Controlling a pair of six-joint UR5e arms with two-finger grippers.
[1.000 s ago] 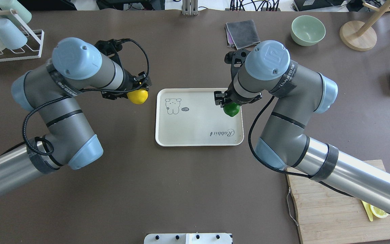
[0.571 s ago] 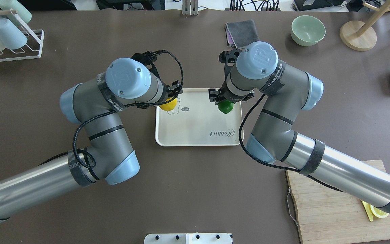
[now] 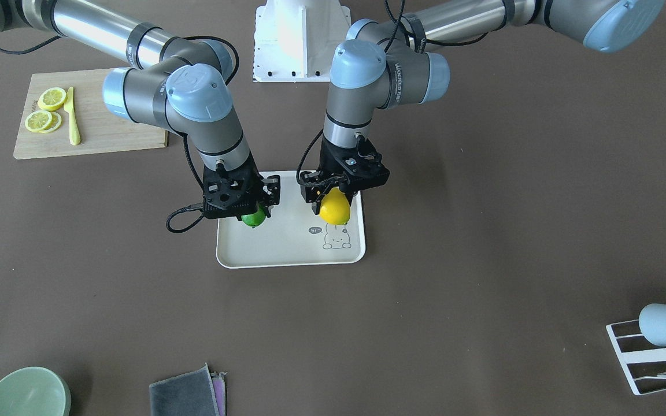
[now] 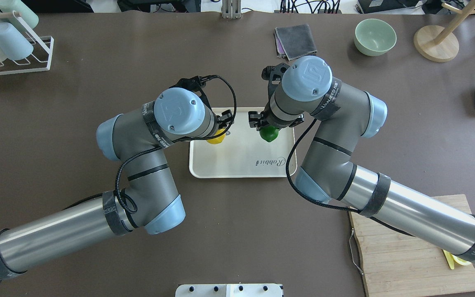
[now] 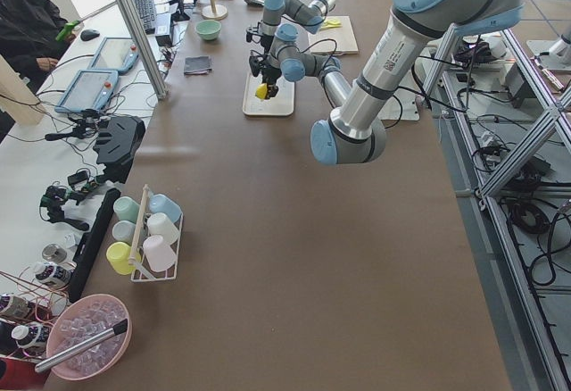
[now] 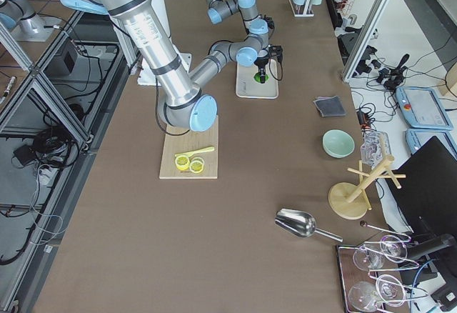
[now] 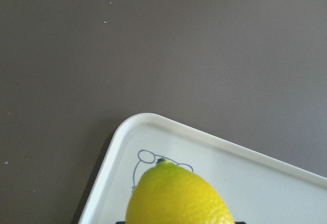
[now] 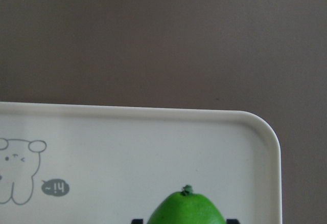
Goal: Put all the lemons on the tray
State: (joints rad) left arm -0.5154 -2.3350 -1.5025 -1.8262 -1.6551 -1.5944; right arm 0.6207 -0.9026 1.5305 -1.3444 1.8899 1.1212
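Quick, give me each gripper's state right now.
Left gripper: shut on the glossy yellow oval lemon.
Right gripper: shut on the dark green oval lime.

The left grey-and-silver tubular arm (image 4: 138, 140), at the overhead view's left, and the right grey-and-silver tubular arm (image 4: 338, 123), at its right, share polished silver forearms, matte grey links and pale blue round joint caps with small screws and an embossed logo. Black straps, some lettered in white, bind a black cable that loops beside each. The left black angular gripper (image 3: 336, 202) and the right black angular gripper (image 3: 254, 212) tip them.
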